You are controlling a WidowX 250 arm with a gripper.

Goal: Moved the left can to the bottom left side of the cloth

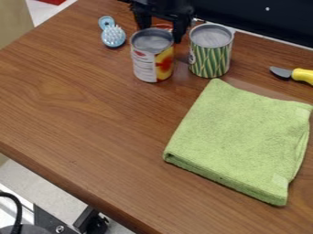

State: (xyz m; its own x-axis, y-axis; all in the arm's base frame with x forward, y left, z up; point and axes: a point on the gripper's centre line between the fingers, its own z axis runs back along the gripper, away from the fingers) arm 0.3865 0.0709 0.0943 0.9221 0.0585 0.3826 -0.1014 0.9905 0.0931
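Camera view: the left can (152,55), with its white, red and yellow label, is seen standing upright on the brown wooden surface (79,98), at the upper middle. It is set off the cloth, beyond its upper left corner. The hand (161,34) is placed at the can's far side, pointed down, with its fingers spread apart in an open state. One finger is partly hidden behind the can's rim, and the other is positioned near the rim's right side, between the two cans. Whether the can is touched by either finger cannot be told.

Just right of the left can, a second can (211,57), marked with green and yellow stripes, is stood upright. The green cloth (241,137) is laid folded on the surface, with its upper left corner pointed toward the base of the striped can. To the right, beyond the cloth, a knife with a yellow handle (301,76) is laid near the picture's edge. Left of the left can and farther back, a light blue brush (114,36) is placed.
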